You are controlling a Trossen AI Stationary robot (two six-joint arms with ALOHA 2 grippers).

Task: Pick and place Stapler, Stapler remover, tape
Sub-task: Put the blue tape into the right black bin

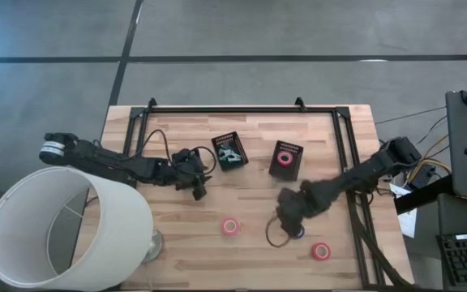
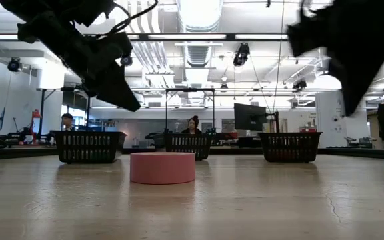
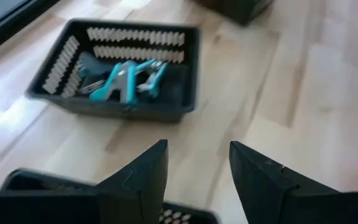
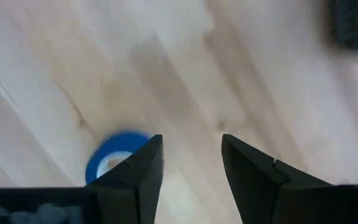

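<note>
The left dark arm reaches in from the table's left edge, lying low across the light wooden table (image 1: pixel 250 243). Its left claw (image 1: pixel 198 191) hangs over bare wood, fingers spread with nothing between them, just left of the first black mesh bin (image 1: pixel 229 152). In the left wrist view that bin (image 3: pixel 120 68) holds teal and grey staple removers (image 3: pixel 124 79).

A second black mesh bin (image 1: pixel 285 160) stands right of the first, with 1 pink ring-shaped tape roll (image 1: pixel 283 159) inside it.

On the open table nearer the front lie a pink tape roll (image 1: pixel 231 226) and, further right, another pink roll (image 1: pixel 321 251).

The right dark arm slants in from the table's right side. Its right claw (image 1: pixel 286 221) is spread and empty, poised over a blue ring-shaped tape roll (image 4: pixel 110 158), which lies flat on the wood beside one finger.
</note>
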